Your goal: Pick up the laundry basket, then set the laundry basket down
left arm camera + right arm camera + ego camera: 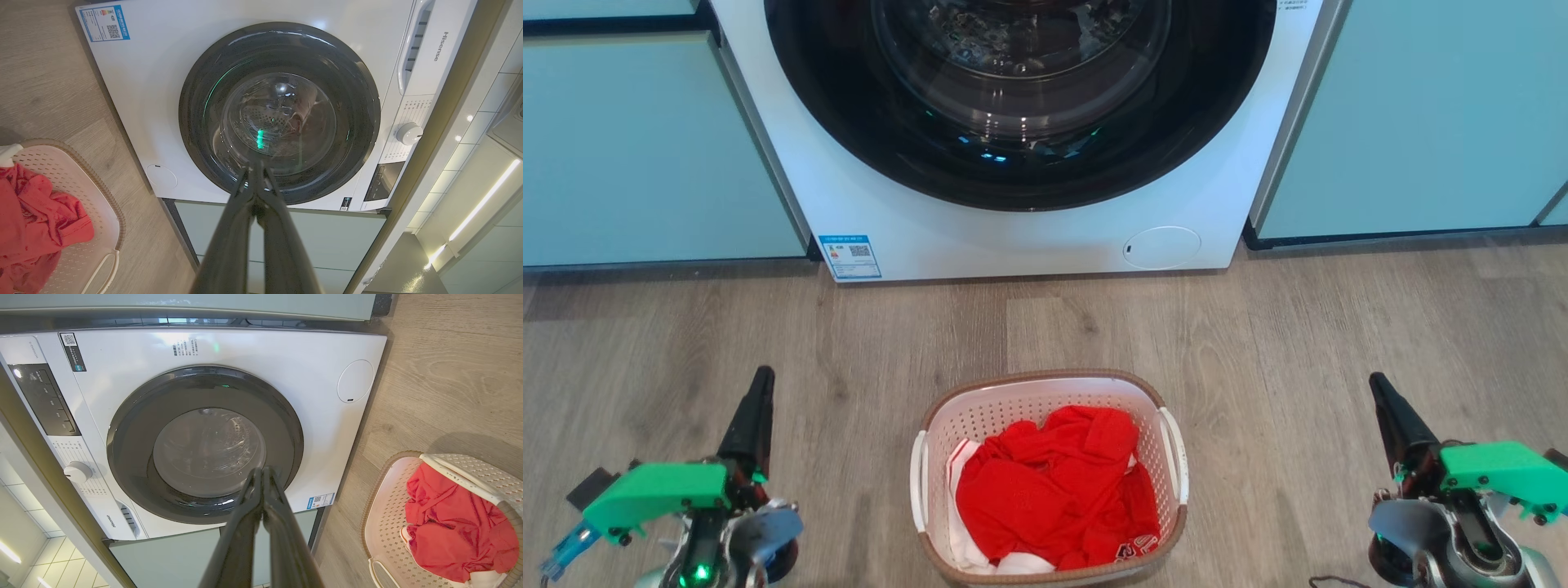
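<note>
The laundry basket (1013, 404), white perforated plastic with a brown rim and white side handles, stands on the wooden floor in front of the washing machine, holding red clothes (1054, 482). It also appears at the left edge of the left wrist view (81, 192) and at the lower right of the right wrist view (384, 514). My left gripper (762, 376) is shut and empty, well left of the basket. My right gripper (1376, 380) is shut and empty, well right of it. Both sets of fingers (255, 179) (261, 477) point toward the machine with tips together.
A white front-loading washing machine (1029, 237) with a dark round door (1021, 106) stands straight ahead. Pale green cabinets (645, 147) (1421, 122) flank it. Bare wooden floor (849, 343) lies between the basket and each gripper.
</note>
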Controlling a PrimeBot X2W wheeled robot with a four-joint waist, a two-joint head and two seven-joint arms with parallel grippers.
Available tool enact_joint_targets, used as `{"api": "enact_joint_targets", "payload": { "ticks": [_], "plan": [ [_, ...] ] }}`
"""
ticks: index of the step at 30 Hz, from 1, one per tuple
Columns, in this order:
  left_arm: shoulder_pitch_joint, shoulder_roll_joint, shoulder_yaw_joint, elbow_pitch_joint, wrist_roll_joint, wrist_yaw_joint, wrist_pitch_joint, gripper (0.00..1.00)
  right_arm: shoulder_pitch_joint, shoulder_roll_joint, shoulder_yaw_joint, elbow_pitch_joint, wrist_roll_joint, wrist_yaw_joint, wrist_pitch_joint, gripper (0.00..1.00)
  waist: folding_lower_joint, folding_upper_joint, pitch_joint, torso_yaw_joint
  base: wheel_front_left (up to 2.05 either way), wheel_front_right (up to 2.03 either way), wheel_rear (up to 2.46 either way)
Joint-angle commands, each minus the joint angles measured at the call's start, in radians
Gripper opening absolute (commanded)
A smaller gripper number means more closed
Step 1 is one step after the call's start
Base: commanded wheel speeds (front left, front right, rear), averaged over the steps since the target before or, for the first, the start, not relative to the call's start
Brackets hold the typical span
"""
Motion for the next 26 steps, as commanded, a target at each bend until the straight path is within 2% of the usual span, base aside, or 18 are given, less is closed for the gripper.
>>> {"api": "enact_joint_targets", "payload": {
  "ticks": [1,26],
  "plan": [
    [-0.057,0.008,0.041,-0.030,-0.001,-0.007,0.006,0.00,-0.046,-0.019,0.015,-0.032,0.003,0.006,0.007,0.00,0.0000,0.0000,0.000,0.000,0.00,0.00,0.00],
    [-0.058,0.003,0.049,-0.030,0.005,-0.007,0.012,0.00,-0.047,-0.016,0.010,-0.031,-0.002,0.006,0.011,0.00,0.0000,0.0000,0.000,0.000,0.00,0.00,0.00]
  ]
}}
